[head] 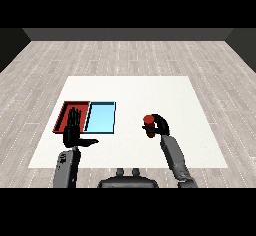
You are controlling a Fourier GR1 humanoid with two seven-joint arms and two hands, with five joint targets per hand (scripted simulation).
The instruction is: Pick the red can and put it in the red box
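Right of centre on the white counter [150,87]: red can [148,124], upright or nearly so, grasped in the right hand [161,125], black fingers curled round its side, top rim showing above them. Can well apart from both trays, out on the bare counter to their right; whether its base touches the surface cannot be told. Grey right forearm [173,156] angled in from the lower right corner.

Toward the counter's left: red tray [64,111] and light blue tray [101,117], side by side and touching along their long edges, red on the outside, blue nearer the middle. Nothing visible inside the blue tray.

Over the red tray's near part: left hand [73,134], released, fingers straight and pointing away across the counter, thumb stretched out sideways to the right, reaching below the blue tray's near edge. Hand covering part of the red tray's interior. Grey left forearm [66,167] rising from the lower left corner.
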